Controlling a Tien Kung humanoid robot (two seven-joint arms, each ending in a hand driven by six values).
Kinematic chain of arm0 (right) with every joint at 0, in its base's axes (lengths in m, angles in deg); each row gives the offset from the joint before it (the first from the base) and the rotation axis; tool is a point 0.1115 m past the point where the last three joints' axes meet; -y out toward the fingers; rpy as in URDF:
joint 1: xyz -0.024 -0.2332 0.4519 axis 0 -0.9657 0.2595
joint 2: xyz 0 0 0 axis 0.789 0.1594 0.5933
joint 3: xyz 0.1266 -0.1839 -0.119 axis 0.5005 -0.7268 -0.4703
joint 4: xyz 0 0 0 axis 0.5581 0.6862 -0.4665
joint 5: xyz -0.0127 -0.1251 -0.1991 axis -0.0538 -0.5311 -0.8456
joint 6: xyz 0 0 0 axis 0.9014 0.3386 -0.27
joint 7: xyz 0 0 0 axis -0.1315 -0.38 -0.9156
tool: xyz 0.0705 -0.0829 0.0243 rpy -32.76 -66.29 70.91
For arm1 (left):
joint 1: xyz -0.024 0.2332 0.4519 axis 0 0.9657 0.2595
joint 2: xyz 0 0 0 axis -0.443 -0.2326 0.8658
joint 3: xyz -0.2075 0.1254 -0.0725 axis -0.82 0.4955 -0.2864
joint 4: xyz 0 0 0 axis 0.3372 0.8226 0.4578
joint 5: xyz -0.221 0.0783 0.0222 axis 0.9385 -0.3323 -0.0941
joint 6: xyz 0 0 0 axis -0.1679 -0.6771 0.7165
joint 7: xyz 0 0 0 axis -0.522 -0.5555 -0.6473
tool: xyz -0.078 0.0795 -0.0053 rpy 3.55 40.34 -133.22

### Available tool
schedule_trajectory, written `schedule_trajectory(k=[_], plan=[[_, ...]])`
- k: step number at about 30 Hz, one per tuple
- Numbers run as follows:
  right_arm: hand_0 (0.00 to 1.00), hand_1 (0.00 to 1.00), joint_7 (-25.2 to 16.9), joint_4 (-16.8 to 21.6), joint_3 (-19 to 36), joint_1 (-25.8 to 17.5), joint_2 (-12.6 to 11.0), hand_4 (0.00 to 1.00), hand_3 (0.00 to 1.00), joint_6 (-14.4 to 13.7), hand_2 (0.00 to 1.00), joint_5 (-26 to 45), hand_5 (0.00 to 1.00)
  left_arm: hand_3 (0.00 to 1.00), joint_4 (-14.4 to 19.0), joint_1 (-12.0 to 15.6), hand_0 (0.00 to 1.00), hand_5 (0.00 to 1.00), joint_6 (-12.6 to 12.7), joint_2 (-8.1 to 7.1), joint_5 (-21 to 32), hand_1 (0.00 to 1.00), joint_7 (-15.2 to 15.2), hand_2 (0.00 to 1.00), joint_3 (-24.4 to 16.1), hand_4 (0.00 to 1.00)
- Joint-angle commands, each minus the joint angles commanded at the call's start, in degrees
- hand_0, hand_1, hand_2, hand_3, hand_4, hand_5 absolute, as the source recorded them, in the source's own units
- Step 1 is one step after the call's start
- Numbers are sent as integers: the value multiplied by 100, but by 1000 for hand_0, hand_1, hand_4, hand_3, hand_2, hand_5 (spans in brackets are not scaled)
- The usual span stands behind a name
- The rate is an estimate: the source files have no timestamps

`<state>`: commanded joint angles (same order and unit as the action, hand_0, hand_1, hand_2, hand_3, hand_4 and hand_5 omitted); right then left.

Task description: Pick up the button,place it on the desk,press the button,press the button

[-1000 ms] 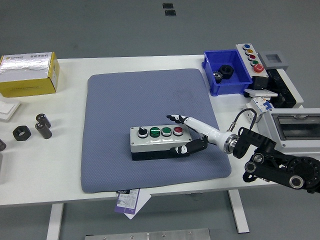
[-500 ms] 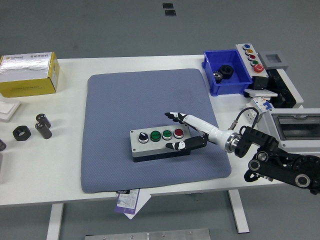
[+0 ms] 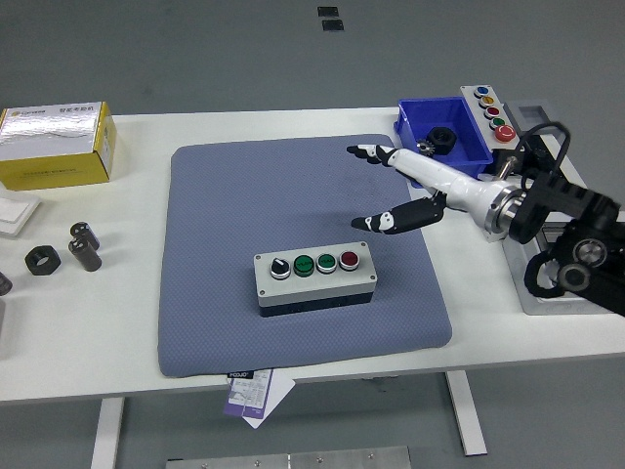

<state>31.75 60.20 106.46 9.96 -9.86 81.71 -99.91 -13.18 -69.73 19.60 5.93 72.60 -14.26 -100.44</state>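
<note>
Button box (image 3: 314, 277) is seen flat on the grey mat (image 3: 234, 205), near its front edge. Right hand (image 3: 405, 186) is held above the mat, fingers spread, gripping nothing, apart from the box.

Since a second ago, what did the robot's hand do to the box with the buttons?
The right hand let go of the button box and lifted away, back toward the blue bin, fingers spread and holding nothing. The button box stayed flat on the gray mat, shifted only slightly. The yellow box and black nuts did not move.
</note>
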Motion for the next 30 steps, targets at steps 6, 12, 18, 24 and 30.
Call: schedule_trajectory(k=[6,12,18,24,30], plan=[[545,619,1310,91,58,797,-126,726,998,1375,663,258,353,602,6,-6,712,206,4,-28,-13,694,8,604,-17,685],[120,364,2028,91,-337,1305,40,613,998,2419,515,338,356,602,10,-3,711,205,17,-37,-53,694,26,603,-65,683],[22,283,2028,91,-510,1371,157,541,998,2920,499,343,331,600,11,13,711,204,26,-45,-144,693,65,603,-159,682],[2,210,2028,91,-764,1382,440,275,998,2926,392,484,132,600,11,14,711,203,29,-41,-189,693,81,603,-198,681],[2,191,2028,65,-1047,1343,720,237,998,2872,360,552,84,600,12,0,711,203,27,-32,-174,693,71,602,-178,680]])
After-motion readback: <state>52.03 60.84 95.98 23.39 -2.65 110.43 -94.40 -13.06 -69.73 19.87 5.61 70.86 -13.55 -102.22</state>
